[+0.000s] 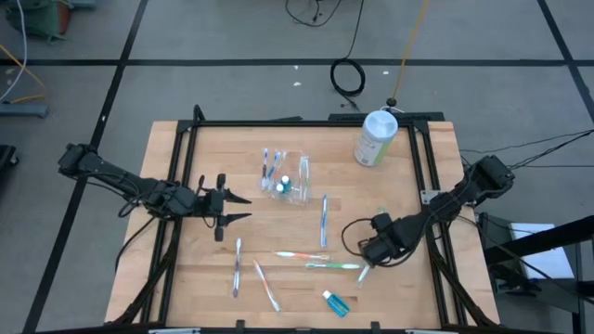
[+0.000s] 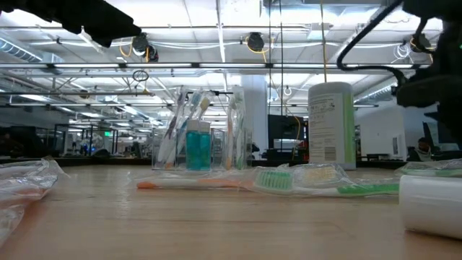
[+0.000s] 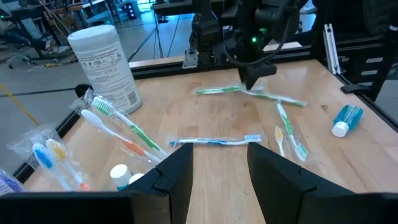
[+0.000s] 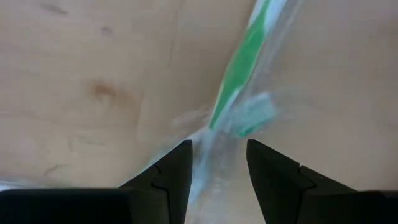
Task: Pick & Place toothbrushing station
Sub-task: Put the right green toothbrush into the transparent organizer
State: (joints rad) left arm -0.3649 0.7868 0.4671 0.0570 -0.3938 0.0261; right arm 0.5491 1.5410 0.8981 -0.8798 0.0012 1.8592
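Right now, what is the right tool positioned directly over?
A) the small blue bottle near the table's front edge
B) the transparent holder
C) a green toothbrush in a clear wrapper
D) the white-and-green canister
C: the right wrist view shows the right tool with its jaws apart just above the wrapped green toothbrush lying on the wood, and the high view places this tool at that toothbrush's end, away from the other things.

The canister label's print is too small to read.
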